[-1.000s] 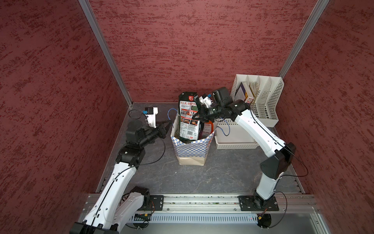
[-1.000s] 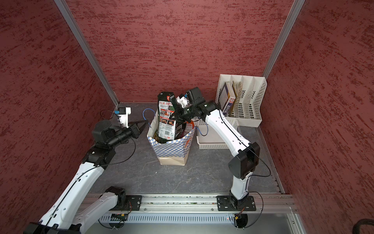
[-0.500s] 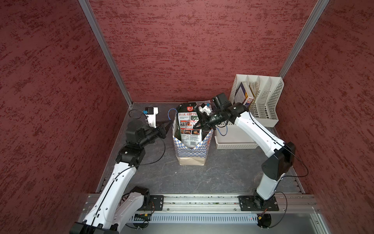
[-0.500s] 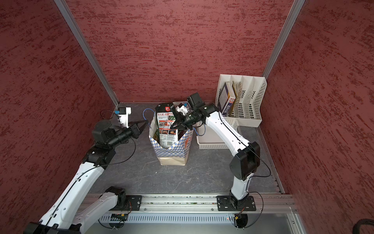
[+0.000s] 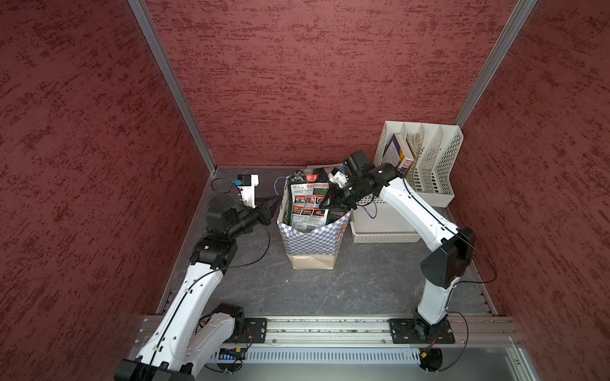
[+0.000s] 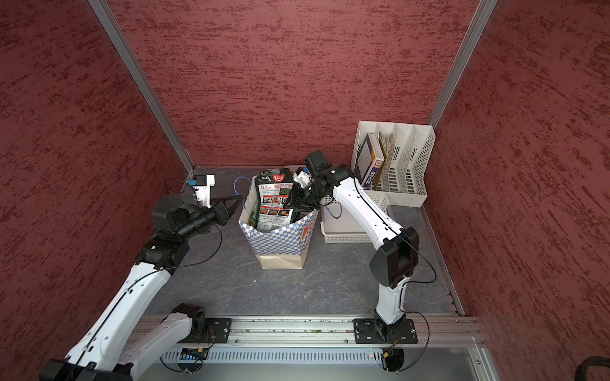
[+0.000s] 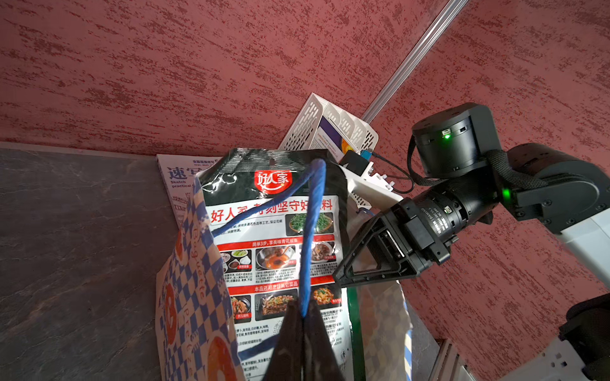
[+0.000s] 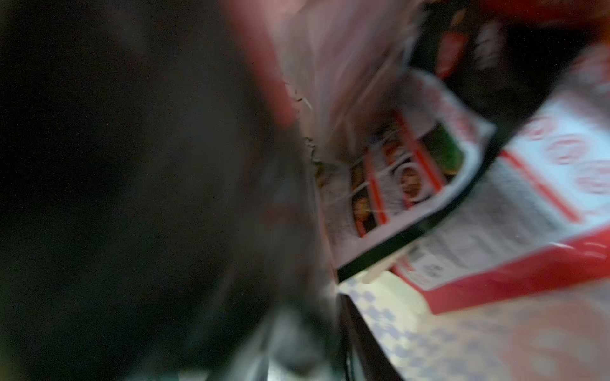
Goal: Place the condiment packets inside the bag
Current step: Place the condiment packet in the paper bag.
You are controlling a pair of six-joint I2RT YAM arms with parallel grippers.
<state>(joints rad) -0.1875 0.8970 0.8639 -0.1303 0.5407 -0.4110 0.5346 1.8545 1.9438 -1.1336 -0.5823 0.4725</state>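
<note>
The checkered bag (image 5: 310, 237) (image 6: 279, 239) stands upright mid-table. A dark green condiment packet (image 5: 308, 201) (image 6: 274, 201) (image 7: 274, 231) stands in it, its top half above the rim. More packets (image 8: 528, 198) lie inside, blurred, red and white. My left gripper (image 5: 272, 201) (image 6: 236, 202) (image 7: 302, 316) is shut on the bag's blue cord handle (image 7: 312, 231), holding that side out. My right gripper (image 5: 333, 204) (image 6: 293, 206) hangs over the bag's mouth at the packet's right edge. Its jaws stand parted, and its wrist view is blurred.
A white perforated basket (image 5: 383, 227) sits right of the bag, under my right forearm. Behind it a white file rack (image 5: 429, 158) holds books. A white sketch booklet (image 7: 178, 178) lies behind the bag. Red walls close three sides.
My right gripper has lowered the dark green packet from above the bag down into it, and its jaws have come apart. The left arm has held still on the handle.
</note>
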